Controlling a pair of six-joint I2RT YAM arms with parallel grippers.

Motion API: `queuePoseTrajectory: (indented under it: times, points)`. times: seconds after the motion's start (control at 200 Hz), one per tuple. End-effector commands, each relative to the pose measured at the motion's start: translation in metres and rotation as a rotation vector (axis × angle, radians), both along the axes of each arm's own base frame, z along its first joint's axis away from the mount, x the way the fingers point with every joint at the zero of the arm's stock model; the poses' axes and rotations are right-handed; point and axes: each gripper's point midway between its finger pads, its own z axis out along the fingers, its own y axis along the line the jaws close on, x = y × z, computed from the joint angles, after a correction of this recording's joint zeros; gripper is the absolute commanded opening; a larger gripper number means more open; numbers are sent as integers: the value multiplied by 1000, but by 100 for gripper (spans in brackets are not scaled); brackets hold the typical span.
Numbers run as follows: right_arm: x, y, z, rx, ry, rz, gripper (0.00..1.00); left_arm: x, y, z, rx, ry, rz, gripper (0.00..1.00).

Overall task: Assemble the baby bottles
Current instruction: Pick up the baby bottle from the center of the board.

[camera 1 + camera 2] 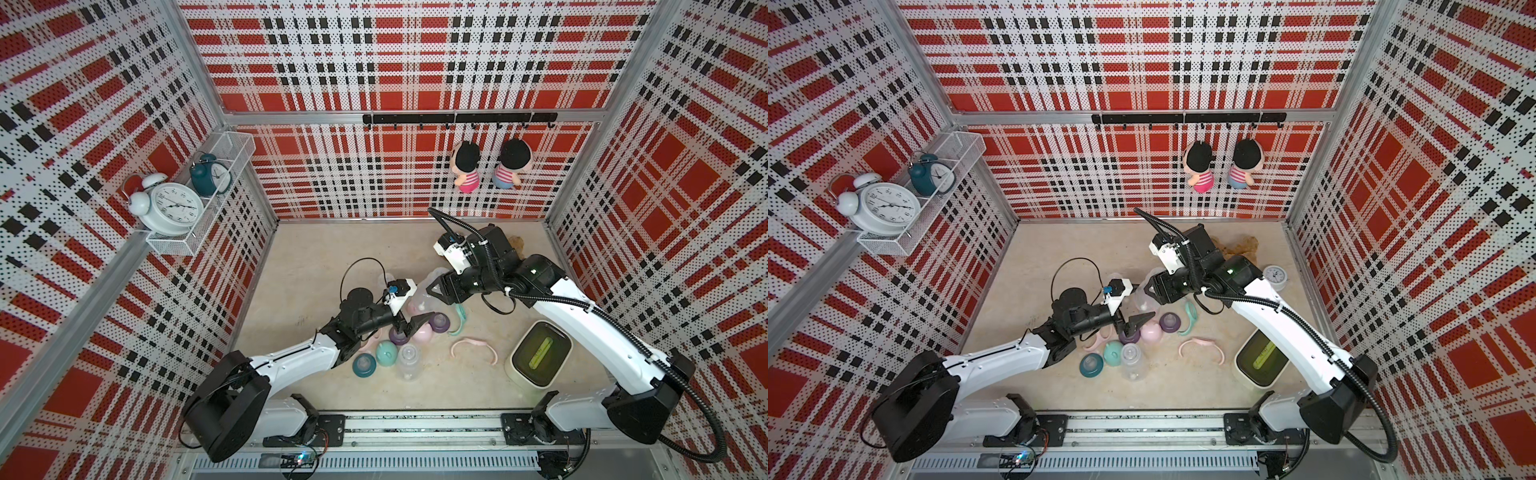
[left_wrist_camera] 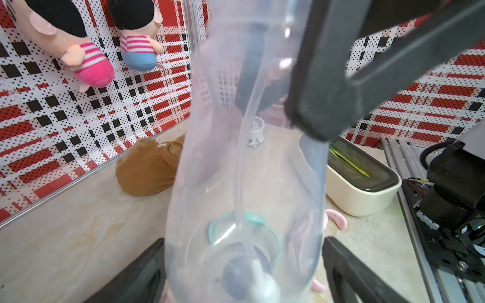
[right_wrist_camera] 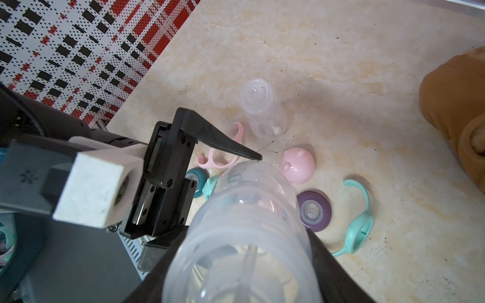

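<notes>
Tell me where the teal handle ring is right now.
In both top views the teal handle ring lies on the table, right of the purple teat collar and behind the pink handle ring.

Your left arm (image 1: pixel 291 357) reaches from its base at the near edge forward and inward, low and nearly level, with the left gripper (image 1: pixel 415 324) pointing toward the other arm. Its jaws stand apart, one on each side of the base end of a clear bottle (image 3: pixel 249 230). You cannot tell whether they press on it. Your right arm (image 1: pixel 582 320) rises from its base on the near edge, bends at the elbow and turns in toward the middle. The right gripper (image 1: pixel 432 291) faces the left one, their tips close together, and its jaws are clamped on the same bottle near its threaded neck.
</notes>
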Motion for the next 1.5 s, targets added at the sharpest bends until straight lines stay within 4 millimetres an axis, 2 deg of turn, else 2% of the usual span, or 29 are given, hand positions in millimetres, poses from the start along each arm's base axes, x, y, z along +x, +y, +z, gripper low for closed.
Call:
queuePoseTrajectory:
  times: [0.0, 0.165, 0.511, 0.591, 0.701, 0.752, 0.817, 0.872, 0.937, 1.082, 1.147, 1.263, 1.378, 1.493]
  points:
    - [-4, 7, 10, 37, -15, 55, 52, -3, -8, 31, -86, -79, -38, 93]
    - [-6, 13, 13, 68, -9, 77, 52, -3, -9, 34, -116, -85, -46, 93]
    - [-8, 17, 20, 100, -16, 98, 52, -1, -10, 29, -117, -67, -46, 78]
    - [-8, 17, 22, 107, -19, 96, 52, 0, -10, 30, -118, -65, -43, 70]
    - [-9, 19, 23, 121, -22, 97, 56, 2, -11, 30, -121, -57, -40, 50]
    - [-8, 18, 23, 121, -27, 89, 67, 3, -11, 29, -122, -52, -34, 39]
    - [-3, 13, 24, 114, -47, 50, 81, 7, -10, 30, -130, -47, -14, 15]
    - [1, 7, 27, 108, -70, 10, 92, 7, -9, 29, -131, -43, -11, 0]
    - [5, -3, 30, 93, -99, -48, 99, 9, -8, 30, -140, -39, -10, 0]
    - [-2, -31, 27, 78, -125, -138, 100, 14, 0, 30, -160, -12, -1, 0]
    - [-6, -46, 21, 58, -133, -194, 100, 15, 5, 32, -173, -15, 8, 0]
    - [-17, -73, -3, 5, -116, -276, 98, 12, 11, 37, -187, -31, 16, 0]
    - [-30, -95, -34, -46, -73, -350, 95, 9, 15, 41, -195, -43, 21, 0]
    - [-40, -118, -73, -147, -10, -424, 89, 5, 19, 45, -203, -59, 32, 0]
